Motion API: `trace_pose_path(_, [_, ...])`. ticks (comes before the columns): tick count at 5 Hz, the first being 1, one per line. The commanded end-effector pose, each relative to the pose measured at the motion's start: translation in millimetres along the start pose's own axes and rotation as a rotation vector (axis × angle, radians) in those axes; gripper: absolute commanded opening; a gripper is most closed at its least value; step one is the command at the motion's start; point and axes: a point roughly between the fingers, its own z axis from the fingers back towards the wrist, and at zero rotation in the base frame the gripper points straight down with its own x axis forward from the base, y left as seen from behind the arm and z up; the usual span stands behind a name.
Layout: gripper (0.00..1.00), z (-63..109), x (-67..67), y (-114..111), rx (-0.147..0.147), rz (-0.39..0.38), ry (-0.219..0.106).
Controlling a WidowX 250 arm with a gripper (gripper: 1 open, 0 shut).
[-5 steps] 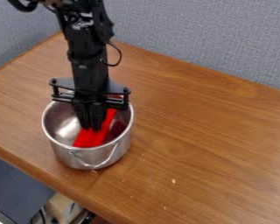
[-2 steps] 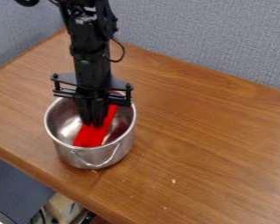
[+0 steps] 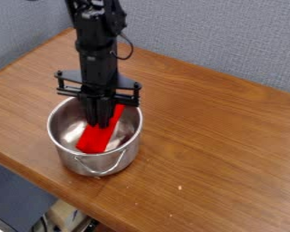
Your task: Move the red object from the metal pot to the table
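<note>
- Since a second ago my arm has come up a little over the pot, and the block has risen with it: its upper end now stands higher between my fingers, and more of its length shows above the pot floor.
- My claw points straight down into the pot and is clamped shut on the block's upper end.
- The block is red and long; it hangs tilted, its top pinched in the claw near the pot's middle and its lower end slanting down toward the near-left part of the pot's inside.
- I cannot tell whether that lower end touches the pot floor or hangs just clear of it.
- The block is inside the pot's rim, not on the table.
- The pot is shiny steel, round and straight-sided, with a small handle on its near side; it stands upright near the table's front edge.
- My claw's black crossbar sits level just above the far rim of the pot.
- Behind the table a grey wall runs across the view.
</note>
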Motion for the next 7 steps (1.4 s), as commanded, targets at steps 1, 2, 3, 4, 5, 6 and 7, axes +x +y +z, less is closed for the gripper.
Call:
trace_pose_path(1, [0.0, 26.1, 7.5, -14, -0.003, -0.035, -0.064])
trace_pose_path(2, [0.0, 29.2, 11.4, -28, 0.009, -0.07, -0.054])
trace_pose_path(3, [0.0, 45.5, 17.3, -55, 0.016, -0.128, -0.085])
trace_pose_path(4, [0.0, 57.2, 22.7, -78, 0.0, -0.185, -0.105])
trace_pose_path(5, [0.0, 50.9, 14.1, -100, -0.026, -0.254, -0.092])
trace_pose_path(6, [0.0, 42.2, 1.1, -124, -0.035, -0.344, -0.082])
trace_pose_path(7, [0.0, 27.6, -6.2, -145, -0.046, -0.392, -0.078])
